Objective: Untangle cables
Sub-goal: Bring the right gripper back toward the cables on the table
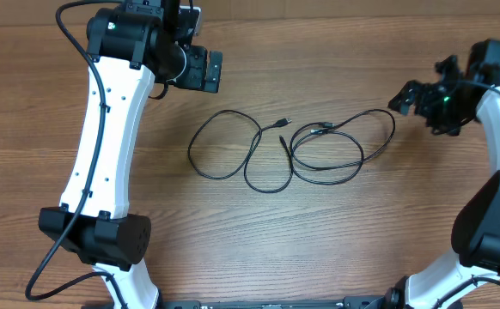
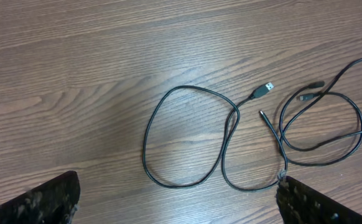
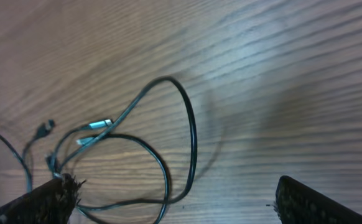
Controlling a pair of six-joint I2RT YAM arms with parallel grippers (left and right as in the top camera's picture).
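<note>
Wide-open jaws mark my left gripper (image 1: 209, 70) and right gripper (image 1: 407, 97), both holding nothing above the table (image 1: 319, 249). Between them, the cables (image 2: 236, 116) lie in crossing loops at centre, untouched.

Brown wood-grain table (image 1: 319, 249), soft even light

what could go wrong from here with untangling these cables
1. The two black cables cross in the middle, so pulling one loop sideways may drag the other along or tighten the crossing.
2. The USB plug lies right beside that overlap and could snag in a loop.
3. The cords lie flat on the wooden table, so the open left gripper or right gripper may scrape the wood or miss the thin cord.
</note>
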